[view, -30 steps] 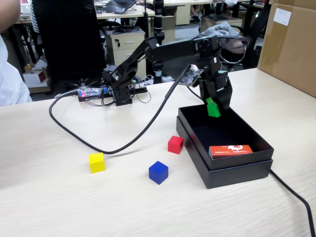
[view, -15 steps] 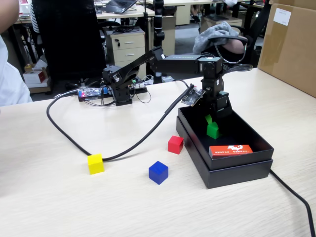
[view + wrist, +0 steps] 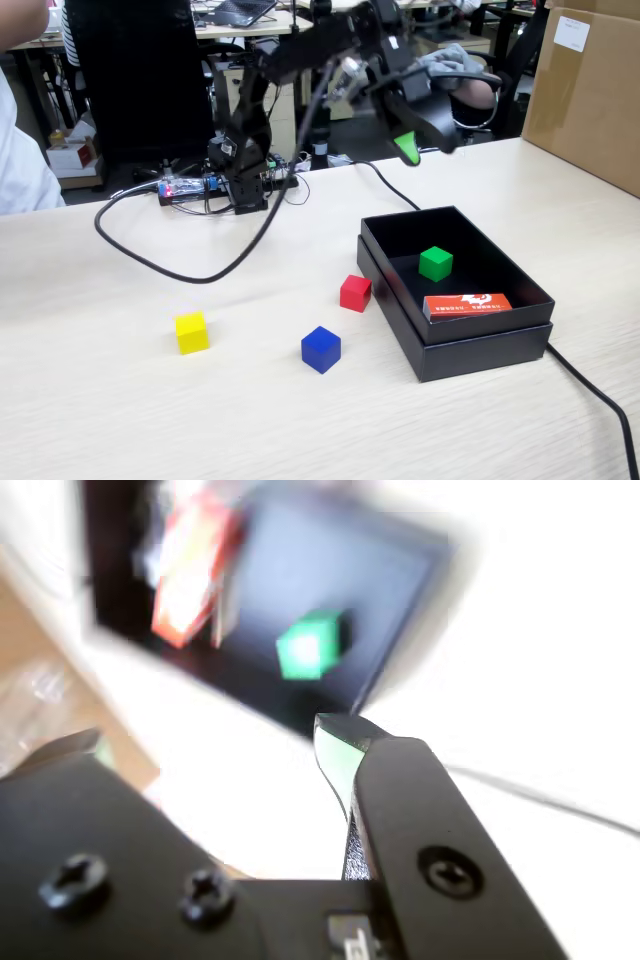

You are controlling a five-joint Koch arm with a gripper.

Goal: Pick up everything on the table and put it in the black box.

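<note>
While one cube already lay inside the black box, three remained on the table, so the task stood, by judgement, about a quarter complete. Reading the fixed view from left to right with the box as landmark: the yellow cube sat well to the box's left, the blue cube nearer it, and the red cube just beside its left wall. The green cube rested on the box floor, with an orange-red packet lying against the near wall. The gripper hung high above the box's far edge, holding nothing. Only the fixed view showed the three outstanding cubes. The wrist view, though blurred, looked down into the box at the green cube and showed the jaws parted and empty.
</note>
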